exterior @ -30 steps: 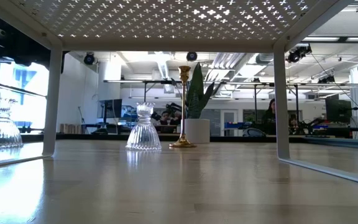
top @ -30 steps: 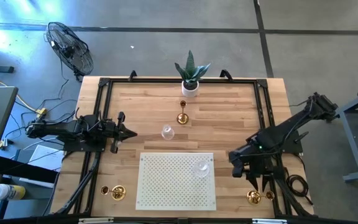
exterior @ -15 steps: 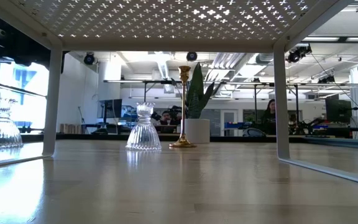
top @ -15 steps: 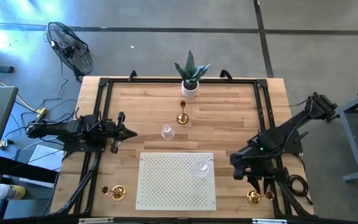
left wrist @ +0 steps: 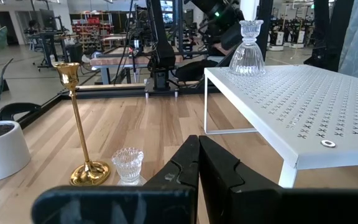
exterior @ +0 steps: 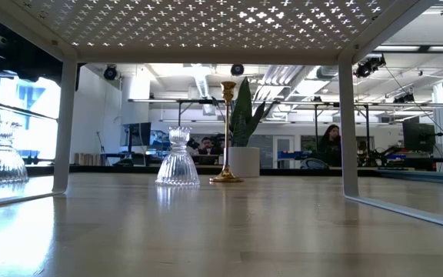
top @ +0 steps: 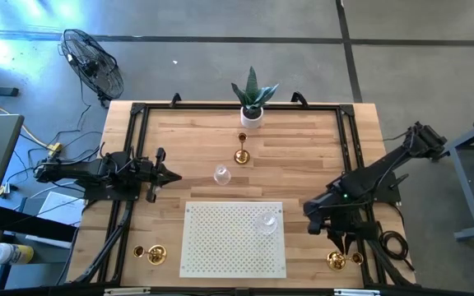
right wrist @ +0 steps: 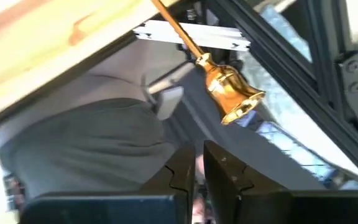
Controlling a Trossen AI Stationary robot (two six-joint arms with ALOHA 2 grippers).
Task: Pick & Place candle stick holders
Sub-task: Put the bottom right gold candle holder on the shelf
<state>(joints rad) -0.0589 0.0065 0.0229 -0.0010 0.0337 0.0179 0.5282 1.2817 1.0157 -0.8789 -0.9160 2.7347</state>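
1. Right claw (top: 341,243): fingers nearly together, holding nothing, above the gold holder (top: 336,261) at the tabletop's (top: 303,164) near right corner.
2. Left claw (top: 169,175): closed and empty, at the left edge.
3. Rack (top: 220,247): carries a glass holder (top: 267,222).
4. Centre: tall gold holder (top: 241,154) beside a glass holder (top: 221,173).
5. Near left corner: gold holder (top: 155,254).
6. No legible writing.

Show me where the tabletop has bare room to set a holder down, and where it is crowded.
Bare wood lies between the plant pot and the right rail, and between the left gripper and the glass holder. Most of the white perforated shelf is free. Crowded: the near right corner, where the right gripper hangs by a gold holder.
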